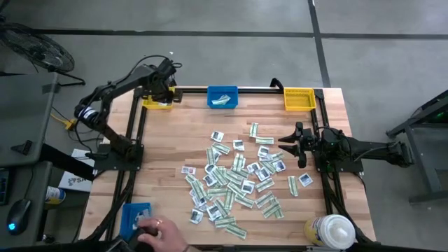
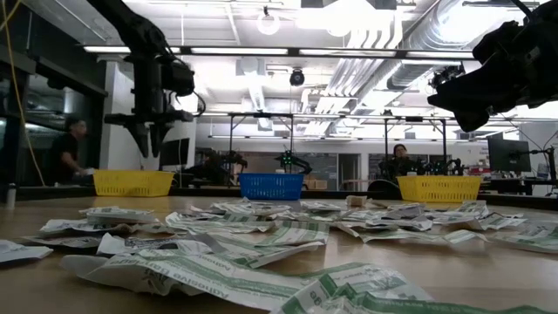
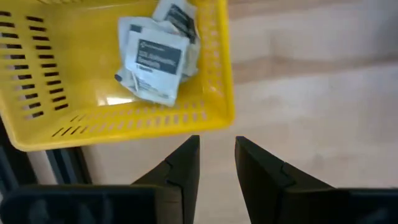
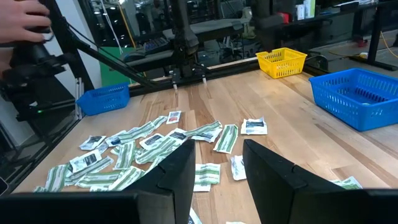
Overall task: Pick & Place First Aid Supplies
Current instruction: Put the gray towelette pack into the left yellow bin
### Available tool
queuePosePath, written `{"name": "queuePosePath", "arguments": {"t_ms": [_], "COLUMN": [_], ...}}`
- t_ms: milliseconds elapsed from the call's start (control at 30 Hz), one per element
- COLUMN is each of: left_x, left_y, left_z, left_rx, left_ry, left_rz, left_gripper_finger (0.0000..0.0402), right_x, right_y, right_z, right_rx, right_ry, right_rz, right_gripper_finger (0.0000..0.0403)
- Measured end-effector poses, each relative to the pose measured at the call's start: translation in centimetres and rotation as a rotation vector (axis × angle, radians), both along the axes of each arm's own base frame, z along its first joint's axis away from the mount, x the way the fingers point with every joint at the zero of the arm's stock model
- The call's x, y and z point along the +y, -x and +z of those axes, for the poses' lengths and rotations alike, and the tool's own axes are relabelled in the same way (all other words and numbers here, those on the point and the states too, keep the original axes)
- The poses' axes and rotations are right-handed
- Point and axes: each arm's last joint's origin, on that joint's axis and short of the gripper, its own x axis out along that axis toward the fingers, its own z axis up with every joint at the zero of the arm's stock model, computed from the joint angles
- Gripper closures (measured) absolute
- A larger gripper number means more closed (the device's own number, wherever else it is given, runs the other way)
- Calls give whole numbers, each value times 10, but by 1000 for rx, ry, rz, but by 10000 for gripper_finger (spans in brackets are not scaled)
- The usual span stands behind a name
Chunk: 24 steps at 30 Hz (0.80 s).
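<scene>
Wooden table [image 1: 350,126] carries all items, w/ black rails along its edges. Packets [image 1: 238,178] lie scattered in a loose heap across the table centre, green-and-white strips mixed w/ squarish white ones; several overlap. Three bins sit along the far edge: yellow bin [image 1: 157,101] at far left, blue bin [image 1: 222,97] in the middle, second yellow bin [image 1: 299,99] at far right. A further blue bin [image 1: 135,215] sits at the near left corner, w/ a person's hand [image 1: 162,234] just beside it. White-capped bottle [image 1: 330,230] stands at the near right corner. Left gripper [image 3: 216,168] hangs above the far-left yellow bin, fingers apart, holding nothing; white packets [image 3: 152,59] lie inside that bin. Right gripper [image 4: 214,168] waits over the table's right side, near the heap, fingers apart & empty.
</scene>
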Motion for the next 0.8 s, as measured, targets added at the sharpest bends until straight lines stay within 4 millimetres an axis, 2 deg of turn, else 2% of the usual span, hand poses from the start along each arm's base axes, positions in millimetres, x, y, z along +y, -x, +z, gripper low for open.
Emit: {"name": "queuePosePath", "arguments": {"t_ms": [167, 367, 667, 800], "left_x": [-18, -39, -64, -73], "left_y": [-11, -33, -83, -100], "left_z": [9, 10, -2, -10], "left_rx": [-4, -26, -101, -118], "left_ry": [-2, 8, -49, -64], "left_rz": [-146, -368, -626, -678], "left_gripper_finger": [300, 300, 300, 300], "right_x": [0, 0, 0, 0], "right_y": [0, 0, 0, 0], "right_z": [0, 0, 0, 0], "right_rx": [0, 0, 0, 0], "right_ry": [0, 0, 0, 0], "right_rz": [0, 0, 0, 0], "right_gripper_finger": [274, 274, 274, 274]}}
